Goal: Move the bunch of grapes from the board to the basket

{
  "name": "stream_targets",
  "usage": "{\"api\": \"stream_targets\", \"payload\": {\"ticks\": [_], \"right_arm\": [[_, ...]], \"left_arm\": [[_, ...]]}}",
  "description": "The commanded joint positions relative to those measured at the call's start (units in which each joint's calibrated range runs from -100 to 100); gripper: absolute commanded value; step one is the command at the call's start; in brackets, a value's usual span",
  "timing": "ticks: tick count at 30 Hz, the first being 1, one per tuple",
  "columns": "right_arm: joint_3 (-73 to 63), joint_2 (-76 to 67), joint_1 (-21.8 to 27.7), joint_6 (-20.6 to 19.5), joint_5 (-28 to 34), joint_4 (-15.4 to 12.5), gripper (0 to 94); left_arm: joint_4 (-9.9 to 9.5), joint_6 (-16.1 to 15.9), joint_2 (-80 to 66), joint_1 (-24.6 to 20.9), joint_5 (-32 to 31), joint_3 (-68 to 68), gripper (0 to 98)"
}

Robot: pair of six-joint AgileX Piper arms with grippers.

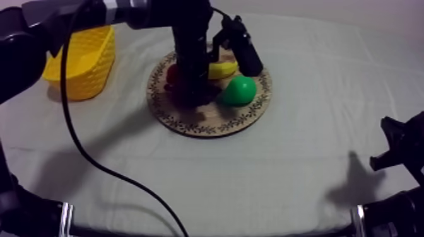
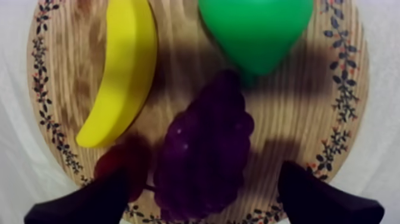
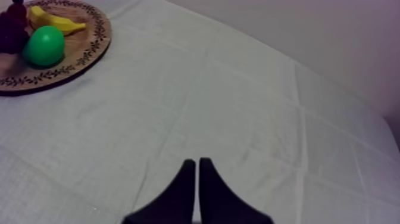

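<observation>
Purple and knobbly, the bunch of grapes [image 2: 205, 152] is lying flat on the wooden board [image 2: 297, 113], not yet lifted. Directly above it the left hand [image 2: 202, 179] is hanging with its fingers [image 2: 83, 202] spread wide. One finger is standing off each flank of the bunch, and neither is touching it.

Taking the top view as the clock face, the grapes are sitting toward the board's nine o'clock side. Their long axis is running roughly from three to nine: the narrow tip is pointing at the green pear [image 2: 256, 30] and the broad end is facing the rim. The fingers are lining up at about twelve and six of the bunch, so they are bracketing its short width, which looks like the right way round for a pinch.

The small red fruit [image 2: 128, 161] is crowding the grapes on the same side as one finger, touching or just beside them. That finger is likely to brush it on the way down. The banana [image 2: 122, 71] is lying farther off along the twelve o'clock edge.

The yellow basket [image 1: 85, 60] is waiting on the bench [image 1: 284, 183] between nine and ten o'clock from the board, on the left arm's own side. The right hand [image 3: 197, 173] is resting well apart at about four o'clock, its fingers pressed together on nothing, so the left arm is clearly the nearer one.
</observation>
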Motion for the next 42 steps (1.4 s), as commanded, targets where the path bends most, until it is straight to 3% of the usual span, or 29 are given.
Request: {"api": "stream_targets", "payload": {"ticks": [1,19,32,42], "right_arm": [[0.0,0.0,-0.01,-0.04,-0.01,-0.01,0.3],[0.0,0.0,-0.01,-0.04,-0.01,-0.01,0.3],[0.0,0.0,-0.01,-0.04,-0.01,-0.01,0.3],[0.0,0.0,-0.01,-0.04,-0.01,-0.01,0.3]], "left_arm": [[-0.18,0.07,0.86,-0.01,-0.01,-0.52,95.6],[-0.66,1.21,6.23,-0.85,0.21,-2.55,93.9],[-1.31,1.93,7.18,-0.74,-0.96,-3.01,55.9],[-1.42,2.39,3.61,-0.42,-2.4,-0.68,51.0]]}}
